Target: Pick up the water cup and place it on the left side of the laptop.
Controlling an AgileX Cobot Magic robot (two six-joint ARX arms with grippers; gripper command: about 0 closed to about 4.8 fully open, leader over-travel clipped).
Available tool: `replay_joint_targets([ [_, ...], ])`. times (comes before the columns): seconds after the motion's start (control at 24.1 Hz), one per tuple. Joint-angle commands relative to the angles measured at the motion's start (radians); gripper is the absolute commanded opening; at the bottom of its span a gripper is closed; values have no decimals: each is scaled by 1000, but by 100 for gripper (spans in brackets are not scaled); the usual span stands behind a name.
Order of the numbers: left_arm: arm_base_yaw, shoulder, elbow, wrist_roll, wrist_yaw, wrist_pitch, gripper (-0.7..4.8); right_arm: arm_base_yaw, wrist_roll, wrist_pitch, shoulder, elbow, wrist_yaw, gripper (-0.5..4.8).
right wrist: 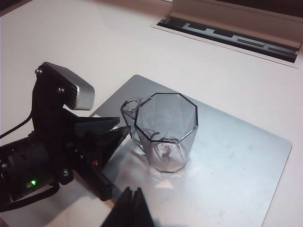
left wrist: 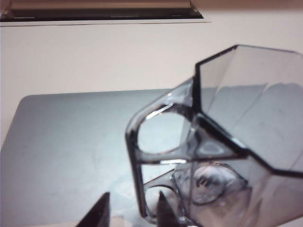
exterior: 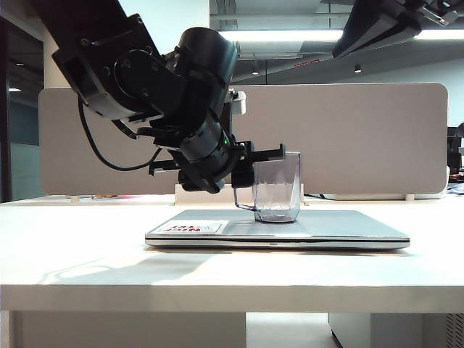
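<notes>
The water cup (exterior: 276, 187) is standing upright on the closed lid of the laptop (exterior: 341, 226), which is lying flat on the white counter (exterior: 87, 254). The cup is see-through and looks empty; only its thick base is showing through the faceted walls. Its squared handle (left wrist: 158, 137) is pointing toward the left claw (left wrist: 132, 208). That claw is hovering at the handle with its fingers only partly open, one fingertip (left wrist: 164, 208) sitting inside the handle loop and the other outside it, gripping nothing. The right claw (right wrist: 131, 203) is hanging above the laptop, well apart from the cup, its fingers pressed together and carrying nothing. A white sticker (exterior: 190, 228) is sitting on the lid near the left claw.
</notes>
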Motion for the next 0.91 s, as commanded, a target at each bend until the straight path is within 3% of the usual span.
replay_joint_targets([
  [0.04, 7, -5, 3, -3, 68, 70, 121, 0, 0, 17, -4, 3, -3, -2],
  [0.66, 76, 10, 6, -2, 156, 125, 120, 0, 2, 22, -4, 3, -3, -2],
  [0.91, 84, 30, 27, 1, 178, 131, 88, 0, 5, 21, -4, 3, -3, -2],
])
